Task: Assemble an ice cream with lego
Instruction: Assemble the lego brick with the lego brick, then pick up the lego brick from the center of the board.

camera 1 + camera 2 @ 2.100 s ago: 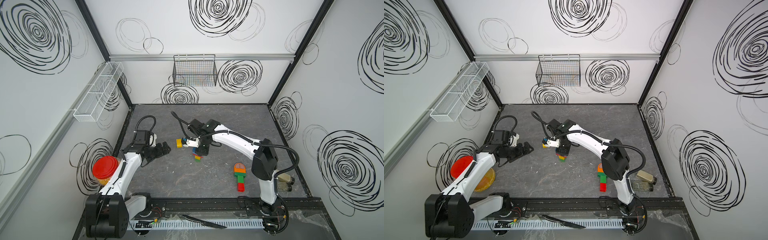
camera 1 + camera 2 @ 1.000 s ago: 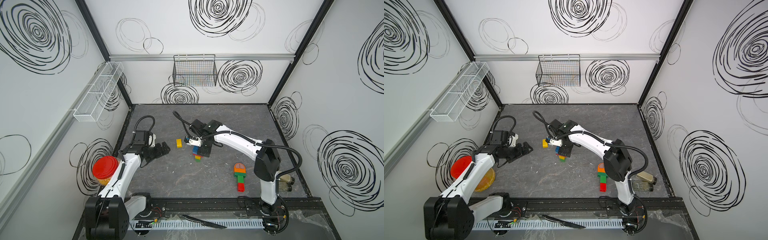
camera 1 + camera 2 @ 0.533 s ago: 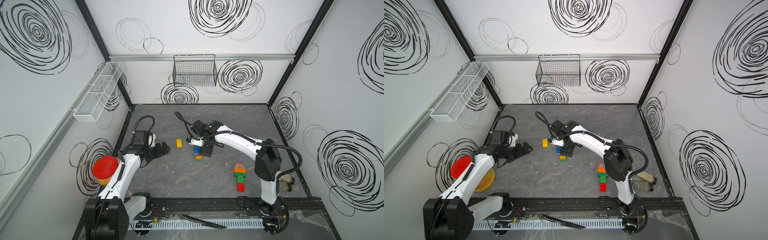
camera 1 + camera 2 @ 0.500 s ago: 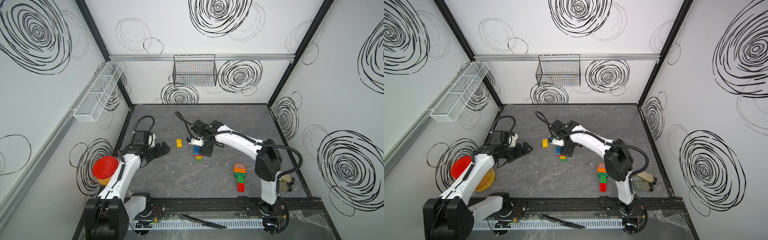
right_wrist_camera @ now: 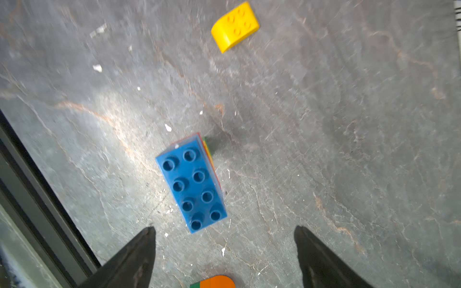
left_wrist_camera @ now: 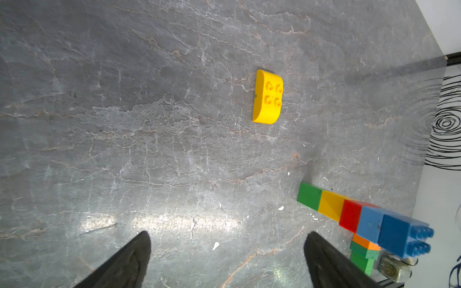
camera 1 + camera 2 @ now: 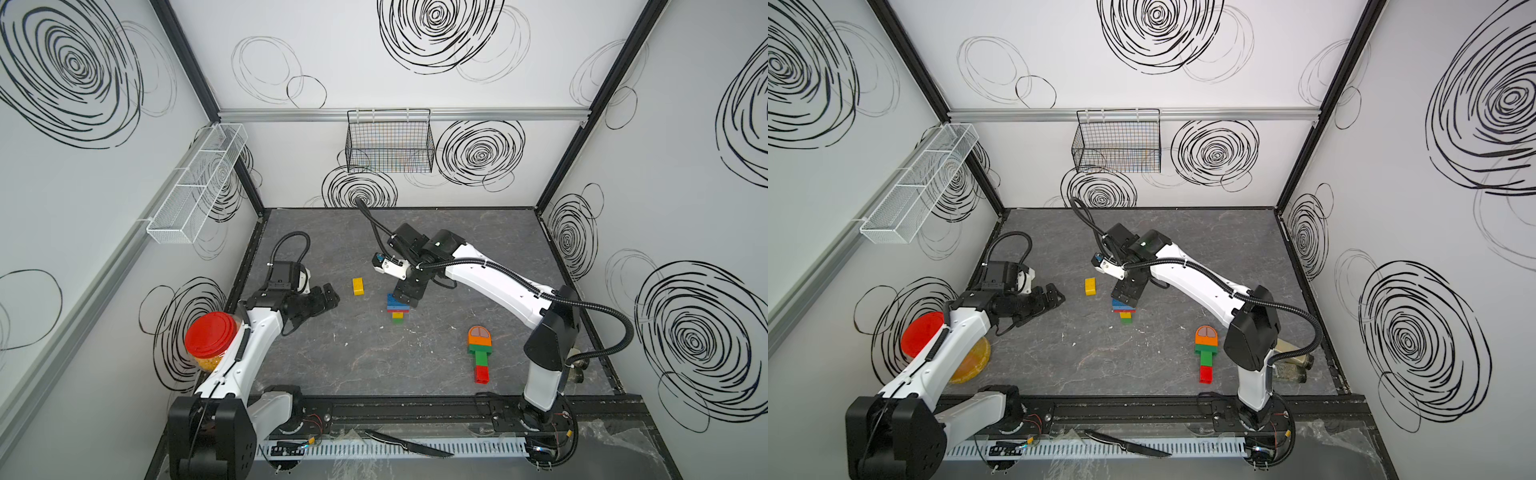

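Near the middle of the frame in both top views, a stack of bricks (green, yellow, red, two blue) stands upright on the table. The right claw hangs just over it, spread wide and gripping nothing. Left of the stack lies a lone yellow rounded brick. Further left, the left claw is also wide and empty. An orange, green and red brick ice cream lies flat at lower right.

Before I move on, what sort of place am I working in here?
Probably a purpose-built robot test cell, not a home: white walls printed with black swirls, black frame posts at the corners, and a grey stone-look tabletop boxed in by them.
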### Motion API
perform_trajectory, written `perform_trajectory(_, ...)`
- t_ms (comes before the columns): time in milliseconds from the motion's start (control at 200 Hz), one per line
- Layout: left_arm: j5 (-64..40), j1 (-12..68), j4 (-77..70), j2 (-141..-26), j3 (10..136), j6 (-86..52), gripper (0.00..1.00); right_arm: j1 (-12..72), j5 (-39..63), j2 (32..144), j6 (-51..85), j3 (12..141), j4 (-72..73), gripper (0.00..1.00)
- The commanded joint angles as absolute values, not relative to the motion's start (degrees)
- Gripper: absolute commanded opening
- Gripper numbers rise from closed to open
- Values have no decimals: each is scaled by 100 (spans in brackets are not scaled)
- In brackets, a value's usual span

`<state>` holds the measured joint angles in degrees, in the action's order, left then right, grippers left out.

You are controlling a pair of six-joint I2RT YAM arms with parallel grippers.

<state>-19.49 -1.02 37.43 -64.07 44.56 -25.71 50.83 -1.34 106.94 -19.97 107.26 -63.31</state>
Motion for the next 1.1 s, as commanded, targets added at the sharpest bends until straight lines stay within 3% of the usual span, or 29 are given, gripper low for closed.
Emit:
perform_trajectory(0,-2012,-243,3652,-6202,4483,-2666,99,5107,-162,10977,-1350,11543,-6616,91)
perform_trajectory(160,-2065,-372,3695,-6087,4465,-2637,99,5135,-32,11680,-792,12986,-6932,93)
perform_trajectory(420,-2155,-571,3761,-5876,4417,-2628,99,5228,-272,12427,321,13910,-6640,98)
perform_trajectory(1096,-2241,-712,3867,-5650,4298,-2558,99,5382,-787,13911,1051,13947,-5451,98)
